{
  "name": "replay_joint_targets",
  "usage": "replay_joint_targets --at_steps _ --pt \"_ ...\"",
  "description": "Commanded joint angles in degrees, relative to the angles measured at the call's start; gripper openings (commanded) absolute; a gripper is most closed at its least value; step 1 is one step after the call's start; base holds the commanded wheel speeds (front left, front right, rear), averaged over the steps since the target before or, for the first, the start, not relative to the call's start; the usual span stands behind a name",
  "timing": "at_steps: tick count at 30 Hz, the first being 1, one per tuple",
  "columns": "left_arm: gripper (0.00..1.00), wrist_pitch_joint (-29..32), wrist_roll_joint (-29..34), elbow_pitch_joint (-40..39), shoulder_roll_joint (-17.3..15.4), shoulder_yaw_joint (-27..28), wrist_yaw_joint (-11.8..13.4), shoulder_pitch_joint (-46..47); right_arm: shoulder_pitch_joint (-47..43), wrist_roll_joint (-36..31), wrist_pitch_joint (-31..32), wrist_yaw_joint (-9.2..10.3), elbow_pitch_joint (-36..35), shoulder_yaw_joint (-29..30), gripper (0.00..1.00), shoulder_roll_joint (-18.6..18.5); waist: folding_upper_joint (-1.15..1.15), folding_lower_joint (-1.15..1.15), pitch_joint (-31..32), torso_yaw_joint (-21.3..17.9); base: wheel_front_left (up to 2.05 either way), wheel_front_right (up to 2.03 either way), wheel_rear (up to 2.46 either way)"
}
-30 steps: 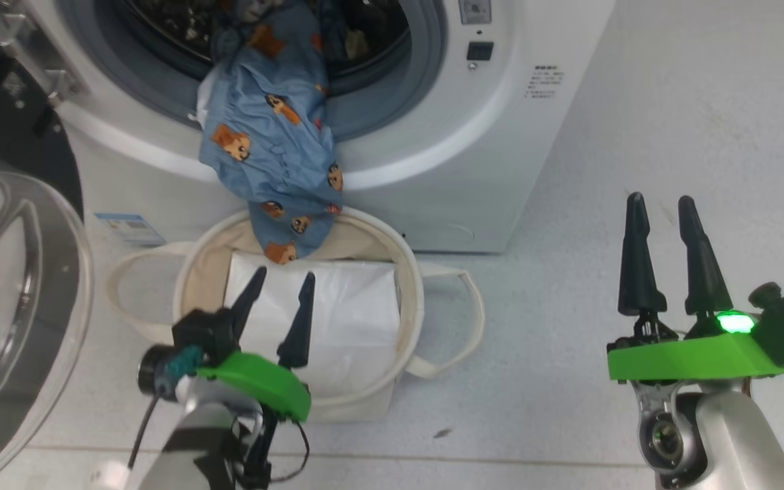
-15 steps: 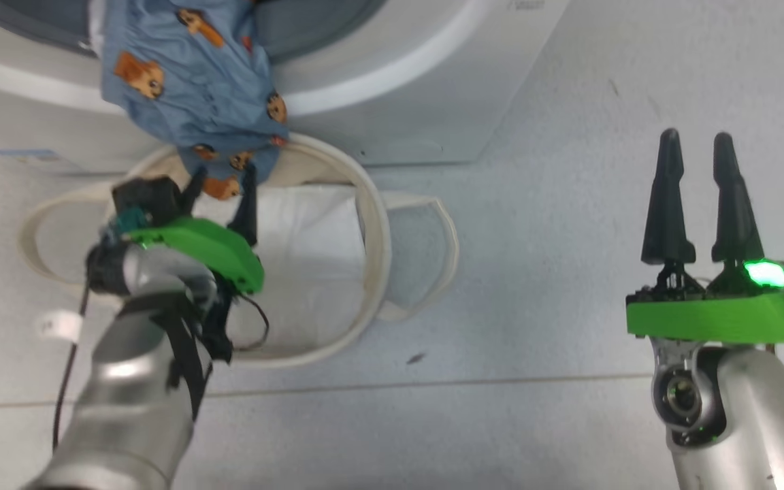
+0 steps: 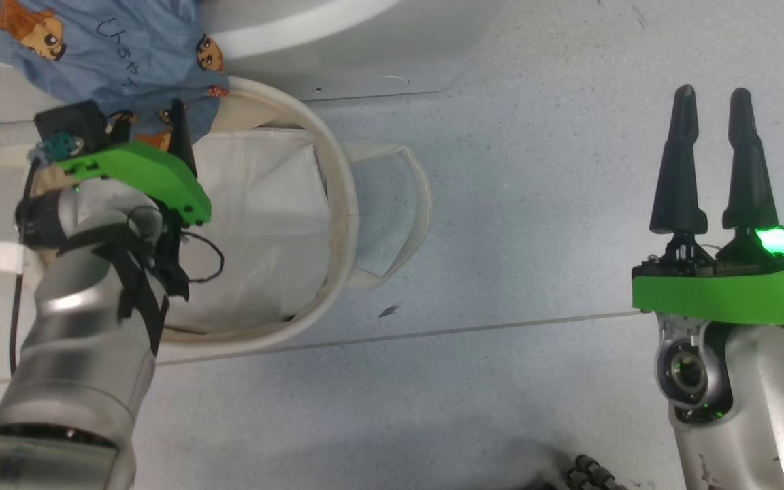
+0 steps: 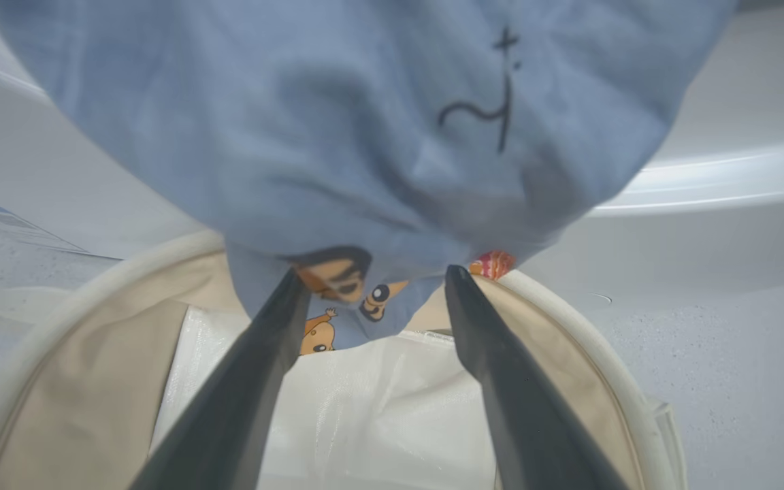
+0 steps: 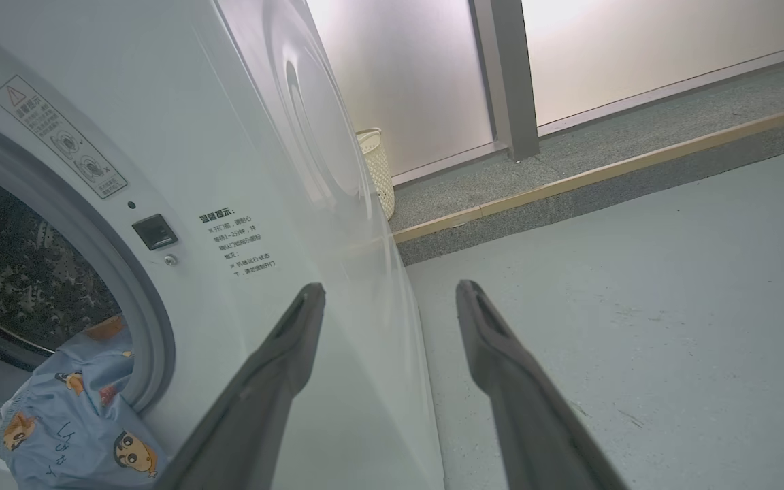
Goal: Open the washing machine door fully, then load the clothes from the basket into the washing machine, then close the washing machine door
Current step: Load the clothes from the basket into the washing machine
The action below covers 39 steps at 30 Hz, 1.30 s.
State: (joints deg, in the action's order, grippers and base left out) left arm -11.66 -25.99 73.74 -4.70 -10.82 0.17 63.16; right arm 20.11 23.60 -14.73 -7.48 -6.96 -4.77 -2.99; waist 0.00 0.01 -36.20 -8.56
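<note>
**Limp blue cloth, best taken by a bunched fold**

My left gripper (image 4: 373, 271) stands spread wide and grips nothing, its tips at the lowest tail of the clothes (image 4: 365, 136). The clothes droop from the washing machine (image 5: 263, 136) mouth over the basket (image 3: 337, 204) rim. I judge the cloth light, soft and shapeless, likely to sag and slide back out. I'd pinch a thick gathered fold near the hem. My right gripper (image 3: 712, 90) is open too, empty, well apart over the floor.
</note>
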Motion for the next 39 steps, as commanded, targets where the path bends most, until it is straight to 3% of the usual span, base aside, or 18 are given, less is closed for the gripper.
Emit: replay_joint_targets --at_steps 1,8,12,14,21,33,39 --pt "1.00 -0.4 -0.1 -0.7 -2.2 1.0 0.1 1.4 0.1 -0.6 -0.3 -0.01 -1.8 -1.3 1.00 0.1 0.00 -0.01 -0.2 -0.1 0.00 0.00 0.00" --pt "1.00 -1.3 -1.1 -0.2 -3.4 1.8 0.7 4.3 0.6 -0.2 -0.3 -0.01 -2.1 -2.2 1.00 0.1 0.00 -0.01 -1.6 -1.1 0.00 0.00 0.00" --pt "1.00 -2.0 -1.7 -0.1 -3.6 1.9 -1.1 6.0 0.6 -0.2 -0.3 -0.01 -2.1 -1.9 1.00 0.1 0.00 -0.01 -2.2 -1.3 0.00 0.00 0.00" --pt "0.00 -2.2 -2.3 -0.1 -3.4 2.1 -3.4 6.3 0.5 -0.3 -0.3 -0.01 -2.1 -2.1 1.00 0.1 0.00 -0.01 -2.3 -1.2 0.00 0.00 0.00" --pt "0.00 -3.2 -1.9 -2.0 -3.1 0.9 -6.2 5.4 0.9 -0.1 -0.3 -0.01 -1.7 -2.4 1.00 0.1 0.00 -0.01 -1.1 0.1 0.00 0.00 0.00" --pt "0.00 -3.3 -1.3 -23.1 -0.3 0.6 -7.6 -5.4 -0.4 -0.2 -0.3 -0.01 0.6 -3.4 1.00 0.1 0.00 -0.01 6.4 4.2 0.00 0.00 0.00" --pt "0.00 -3.3 -1.7 -30.7 -1.0 3.5 -7.6 -6.2 -0.5 0.0 -0.3 -0.01 0.7 -4.2 1.00 0.1 0.00 -0.01 6.7 4.2 0.00 0.00 0.00"
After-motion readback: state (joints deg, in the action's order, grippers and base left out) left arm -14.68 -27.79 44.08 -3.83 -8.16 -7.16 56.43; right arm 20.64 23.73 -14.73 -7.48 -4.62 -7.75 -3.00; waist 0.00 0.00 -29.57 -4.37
